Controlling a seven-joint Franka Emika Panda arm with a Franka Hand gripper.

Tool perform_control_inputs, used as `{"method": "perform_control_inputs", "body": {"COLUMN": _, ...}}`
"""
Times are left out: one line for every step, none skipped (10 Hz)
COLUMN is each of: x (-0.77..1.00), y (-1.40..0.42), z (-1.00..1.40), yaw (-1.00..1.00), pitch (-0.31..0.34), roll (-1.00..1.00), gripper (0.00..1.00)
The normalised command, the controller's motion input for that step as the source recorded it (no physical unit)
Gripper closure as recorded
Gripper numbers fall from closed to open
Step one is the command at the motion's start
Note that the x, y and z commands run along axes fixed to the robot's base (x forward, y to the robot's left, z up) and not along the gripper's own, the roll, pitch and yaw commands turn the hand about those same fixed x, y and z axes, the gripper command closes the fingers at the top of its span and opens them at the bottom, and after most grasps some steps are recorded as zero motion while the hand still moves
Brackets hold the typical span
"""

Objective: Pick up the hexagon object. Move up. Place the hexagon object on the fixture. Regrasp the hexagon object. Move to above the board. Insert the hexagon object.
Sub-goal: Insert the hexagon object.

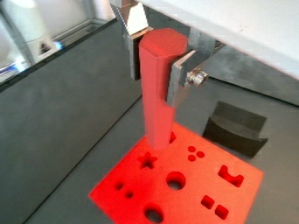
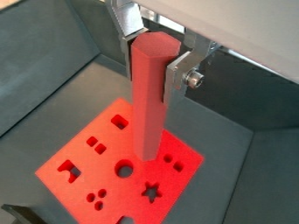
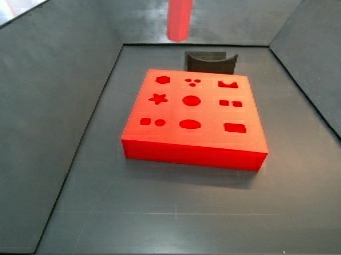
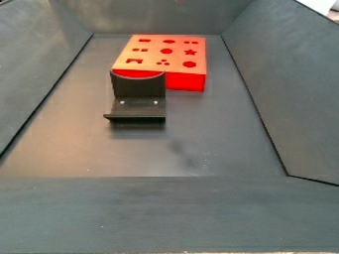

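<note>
We judge pick-up and regrasp done — the claw (image 1: 162, 63), clamped on the upright hexagon (image 1: 158, 96), hangs above the board (image 1: 187, 179); only insertion remains.

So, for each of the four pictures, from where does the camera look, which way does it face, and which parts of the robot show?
Wrist view: on the wrist, looking down past the pincer, shut on the upright hexagon object, to the board and fixture.
Wrist view: from the pincer's opposite flank, down the same bar; fixture only at a corner.
Side view: beyond the board's near edge, facing the fixture behind; only the bar's lower end shows, no pincer.
Side view: opposite end, fixture before board; no robot.
Shared: board and fixture in all.
</note>
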Motion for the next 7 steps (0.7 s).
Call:
{"method": "perform_control_inputs", "body": {"x": 0.01, "y": 0.33, "z": -0.18, "yaw": -0.5, "pitch": 0.0, "roll": -0.15, "gripper": 1.0}}
{"method": "perform_control_inputs", "body": {"x": 0.0, "y": 0.36, "z": -0.18, "yaw": -0.43, "pitch": 0.0, "roll": -0.2, "gripper": 1.0}}
{"method": "perform_control_inputs", "body": {"x": 0.0, "y": 0.32, "z": -0.23, "yaw": -0.29, "pitch": -0.071, "roll": -0.44, "gripper": 1.0}}
{"method": "perform_control_inputs", "body": {"x": 0.0, "y": 0.39, "z": -0.17, "yaw": -0.19, "pitch": -0.117, "roll": -0.48, "gripper": 1.0}}
{"method": "perform_control_inputs", "body": {"x": 0.0, "y": 0.45, "z": -0.15, "yaw": -0.11, "pitch": -0.139, "roll": -0.5, "gripper": 1.0}}
{"method": "perform_control_inputs", "body": {"x": -0.05, "y": 0.54, "z": -0.18, "yaw": -0.02, "pitch": -0.113, "roll": -0.5, "gripper": 1.0}}
{"method": "perform_control_inputs", "body": {"x": -0.13, "y": 0.62, "z": -0.26, "yaw": 0.0, "pitch": -0.057, "roll": -0.48, "gripper": 1.0}}
